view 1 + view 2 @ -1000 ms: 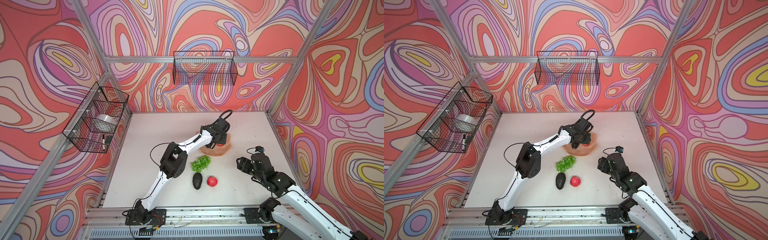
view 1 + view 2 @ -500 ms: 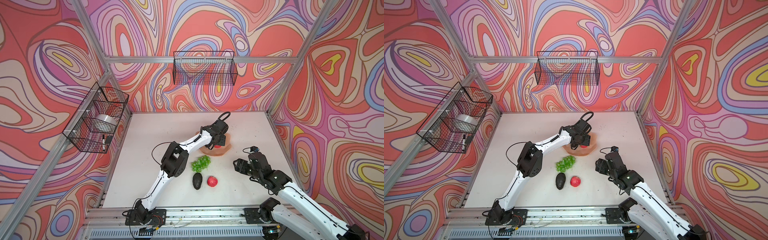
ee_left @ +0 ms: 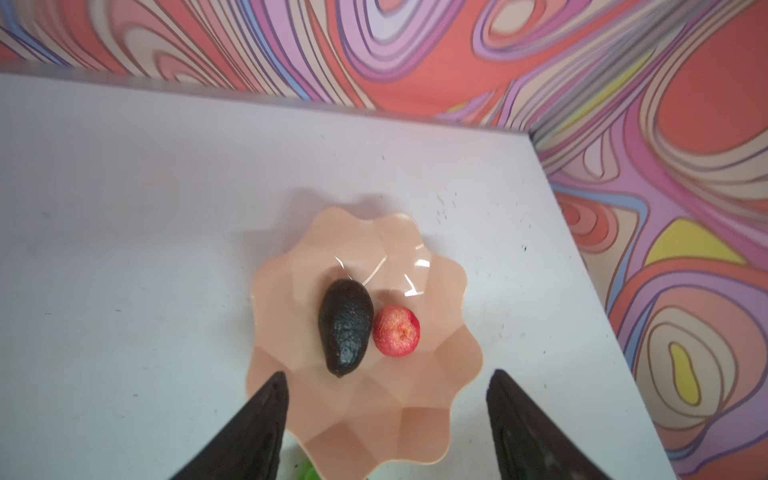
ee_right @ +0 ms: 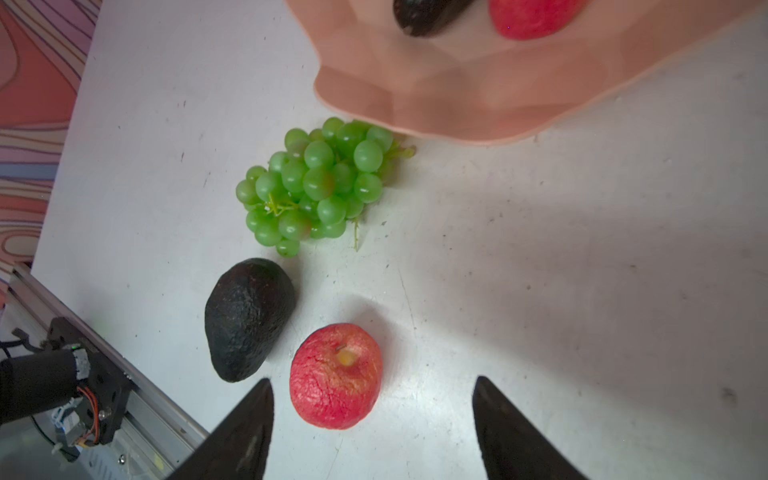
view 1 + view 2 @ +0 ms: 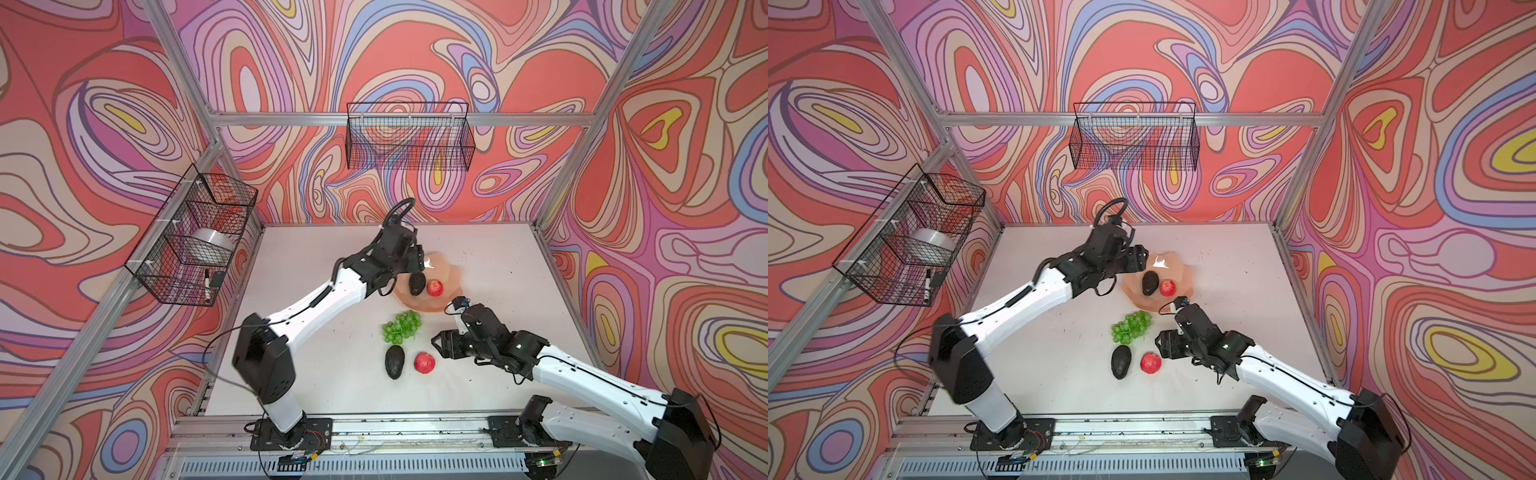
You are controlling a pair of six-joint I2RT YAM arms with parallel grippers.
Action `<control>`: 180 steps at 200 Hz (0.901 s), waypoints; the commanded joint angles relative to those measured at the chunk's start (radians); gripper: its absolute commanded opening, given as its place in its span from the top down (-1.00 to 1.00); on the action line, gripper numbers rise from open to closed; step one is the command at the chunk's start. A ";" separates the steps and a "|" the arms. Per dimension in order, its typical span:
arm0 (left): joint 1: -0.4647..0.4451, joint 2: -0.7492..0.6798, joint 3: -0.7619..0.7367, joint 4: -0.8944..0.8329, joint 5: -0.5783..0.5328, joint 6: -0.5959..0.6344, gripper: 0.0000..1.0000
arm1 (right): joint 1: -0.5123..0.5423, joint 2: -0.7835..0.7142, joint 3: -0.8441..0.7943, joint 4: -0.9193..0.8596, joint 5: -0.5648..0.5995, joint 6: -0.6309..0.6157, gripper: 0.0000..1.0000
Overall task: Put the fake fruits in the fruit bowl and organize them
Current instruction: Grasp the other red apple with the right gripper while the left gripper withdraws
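Observation:
The peach fruit bowl (image 5: 428, 307) (image 5: 1181, 270) (image 3: 399, 415) holds a dark avocado (image 5: 417, 283) (image 3: 345, 326) and a red apple (image 5: 434, 287) (image 3: 396, 331) side by side. My left gripper (image 5: 417, 259) (image 3: 388, 374) hovers open over the bowl's rim, holding nothing. On the table lie green grapes (image 5: 402, 327) (image 4: 316, 187), a second avocado (image 5: 394, 361) (image 4: 247, 318) and a second apple (image 5: 424, 362) (image 4: 336, 376). My right gripper (image 5: 436, 345) (image 4: 372, 379) is open just right of that apple, which sits below its fingers, untouched.
The grapes lie against the bowl's near rim (image 4: 415, 129). A black wire basket (image 5: 409, 137) hangs on the back wall. Another basket (image 5: 195, 237) on the left wall holds a tape roll. The front rail (image 5: 374, 428) runs along the table's near edge.
My left gripper has opened and drawn back, leaving the apple in the bowl beside the avocado. My right gripper has moved left toward the apple on the table.

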 commanded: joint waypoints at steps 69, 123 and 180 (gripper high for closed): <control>0.060 -0.688 -0.607 -0.037 -0.506 -0.053 -0.83 | 0.210 0.304 0.097 0.050 0.114 0.170 -0.54; 0.077 -0.829 -0.696 -0.160 -0.551 -0.121 -0.86 | 0.229 0.345 0.139 0.001 0.185 0.230 -0.24; 0.081 -0.829 -0.736 -0.163 -0.519 -0.146 -0.89 | 0.227 0.254 0.180 -0.106 0.260 0.218 -0.07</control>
